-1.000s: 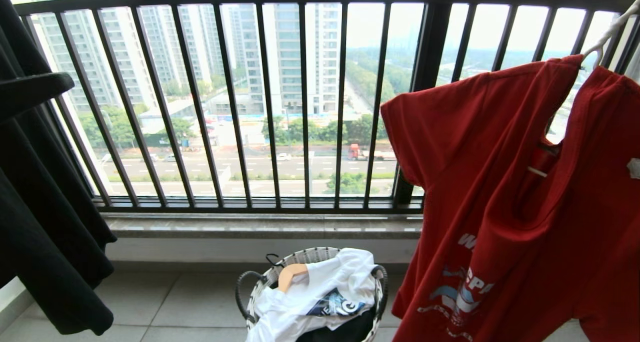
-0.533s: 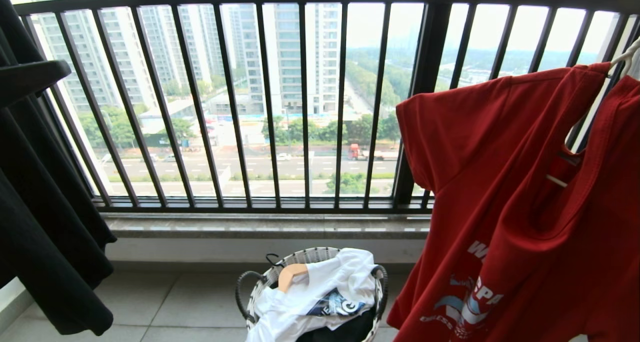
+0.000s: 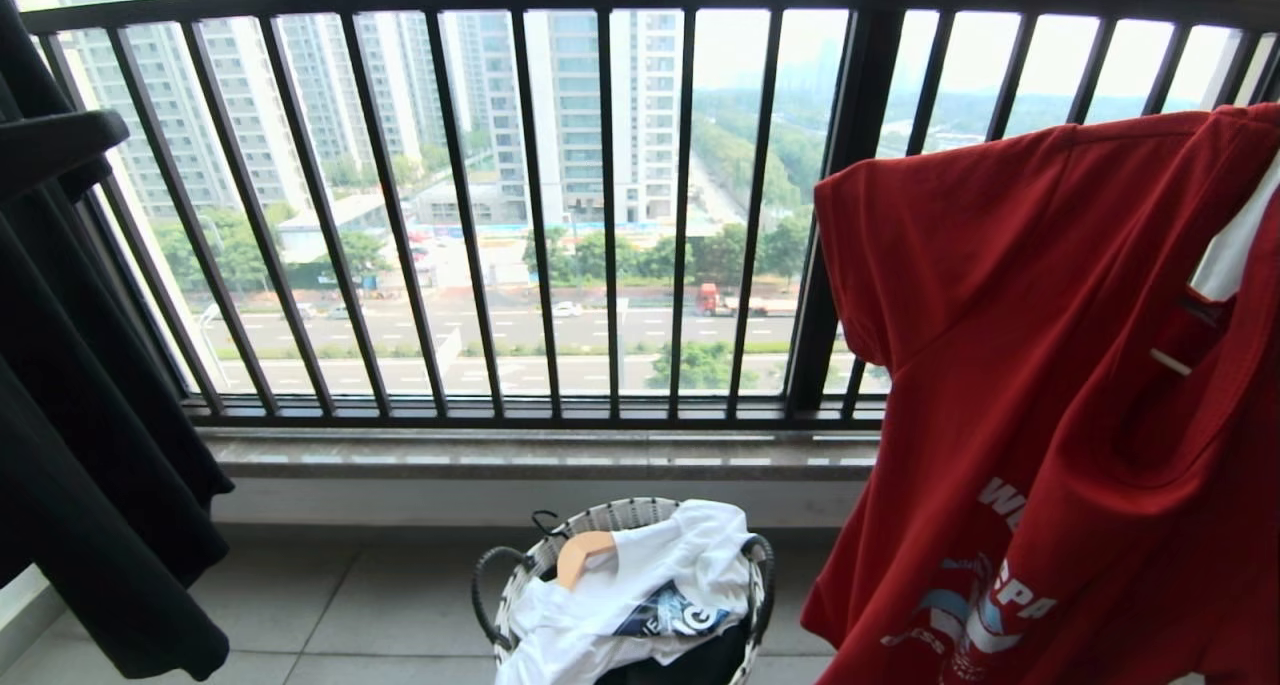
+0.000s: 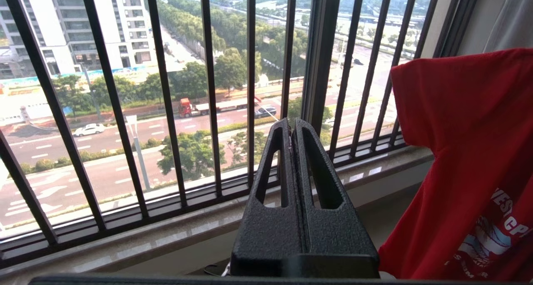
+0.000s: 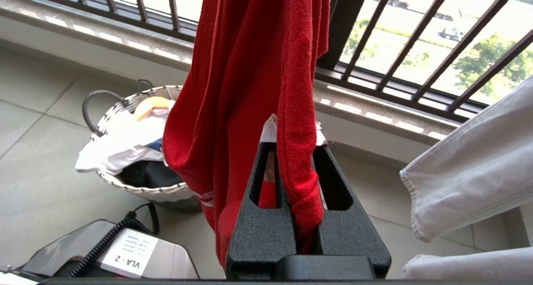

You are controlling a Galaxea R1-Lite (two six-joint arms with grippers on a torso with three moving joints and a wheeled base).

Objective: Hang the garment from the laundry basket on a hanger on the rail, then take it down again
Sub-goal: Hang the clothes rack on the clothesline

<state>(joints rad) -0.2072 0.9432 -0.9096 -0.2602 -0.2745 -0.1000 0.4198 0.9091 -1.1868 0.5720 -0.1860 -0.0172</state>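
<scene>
Garment [image 3: 1040, 365] held up at the right of the black window railing [image 3: 500, 205], gripped by the right gripper [image 5: 296, 152].

Right jaws are clamped on a fold of the red cloth. Left gripper [image 4: 291, 129], jaws closed and empty, faces the railing with the garment off to one side. Laundry basket [image 3: 520, 565] sits on the floor below the railing, holding a white shirt [image 3: 650, 575].

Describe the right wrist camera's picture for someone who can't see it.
The right gripper, jaws shut, pinches a fold of the red T-shirt, which hangs in front of a black window railing. Below on the tiled floor stands a woven basket holding a white shirt and a wooden hanger.
</scene>
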